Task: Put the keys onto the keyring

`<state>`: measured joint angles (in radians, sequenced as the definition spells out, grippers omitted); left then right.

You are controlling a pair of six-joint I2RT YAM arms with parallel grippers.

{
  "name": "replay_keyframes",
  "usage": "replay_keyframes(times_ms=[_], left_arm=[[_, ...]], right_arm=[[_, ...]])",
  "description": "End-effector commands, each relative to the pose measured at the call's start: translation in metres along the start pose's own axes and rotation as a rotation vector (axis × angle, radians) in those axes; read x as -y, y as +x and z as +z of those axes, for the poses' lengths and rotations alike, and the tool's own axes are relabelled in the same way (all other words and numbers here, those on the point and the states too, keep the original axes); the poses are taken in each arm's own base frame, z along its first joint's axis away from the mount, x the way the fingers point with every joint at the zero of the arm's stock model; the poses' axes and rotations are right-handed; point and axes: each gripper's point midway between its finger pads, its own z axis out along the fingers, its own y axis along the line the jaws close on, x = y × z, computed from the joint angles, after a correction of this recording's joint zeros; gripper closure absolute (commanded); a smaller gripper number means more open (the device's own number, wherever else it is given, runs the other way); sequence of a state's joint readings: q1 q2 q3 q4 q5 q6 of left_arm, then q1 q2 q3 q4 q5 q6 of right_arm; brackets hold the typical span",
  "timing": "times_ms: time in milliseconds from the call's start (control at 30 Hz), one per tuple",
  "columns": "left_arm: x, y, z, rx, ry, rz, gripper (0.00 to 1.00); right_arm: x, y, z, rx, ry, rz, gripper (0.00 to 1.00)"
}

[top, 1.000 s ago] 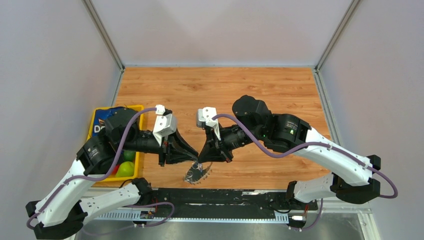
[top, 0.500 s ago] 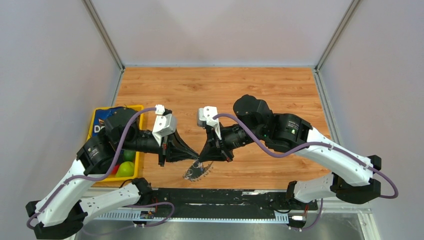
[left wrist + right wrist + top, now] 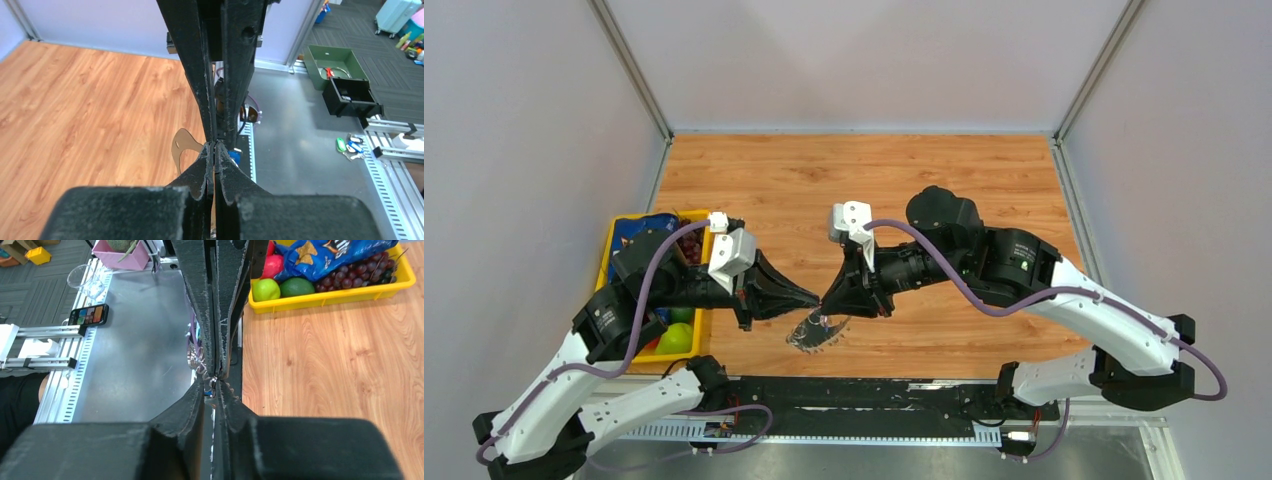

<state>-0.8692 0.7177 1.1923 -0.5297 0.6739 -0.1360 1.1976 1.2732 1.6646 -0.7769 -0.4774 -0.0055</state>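
My two grippers meet tip to tip above the table's near edge. The left gripper [image 3: 812, 296] [image 3: 214, 145] is shut; the key's blue head [image 3: 233, 156] shows just past its fingertips, so it seems to pinch the key by its blade. The right gripper [image 3: 827, 298] [image 3: 214, 381] is slightly open around the keyring, whose thin silver rim runs edge-on between its fingers. The keyring [image 3: 809, 338] hangs tilted below both tips, and its jagged silver fringe [image 3: 196, 359] shows beside the right fingers. A speck of blue sits right at the right fingertips. How key and ring meet is hidden.
A yellow bin [image 3: 631, 364] [image 3: 325, 300] with green fruit [image 3: 674, 338], grapes and a blue snack bag stands at the table's left, close behind the left arm. A black rail [image 3: 874, 390] runs along the near edge under the ring.
Both grippers have lifted a little away from the near edge, staying tip to tip. The left wrist has drawn back to the left. The ring has risen with them.
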Motion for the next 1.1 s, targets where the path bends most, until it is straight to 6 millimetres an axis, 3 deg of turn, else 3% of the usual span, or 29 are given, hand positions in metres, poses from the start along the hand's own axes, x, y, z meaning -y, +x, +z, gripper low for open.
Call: replay_keyframes(times_ms=[0,167,400,1067], left_arm=[[-0.003,-0.024,0.001,0.105,-0.021,0.038,1.00],[0.000,-0.032,-0.001,0.143,-0.021,0.048,1.00],[-0.003,-0.040,-0.004,0.187,-0.048,0.049,1.00],[-0.008,-0.057,-0.013,0.304,-0.113,0.054,1.00]], right_arm=[[-0.010,-0.035,-0.017,0.134,0.010,-0.039,0.79],[-0.010,-0.038,-0.025,0.161,0.029,-0.036,0.70],[-0.007,-0.042,-0.031,0.193,0.069,-0.032,0.70],[0.001,-0.042,-0.020,0.199,0.087,-0.005,0.85]])
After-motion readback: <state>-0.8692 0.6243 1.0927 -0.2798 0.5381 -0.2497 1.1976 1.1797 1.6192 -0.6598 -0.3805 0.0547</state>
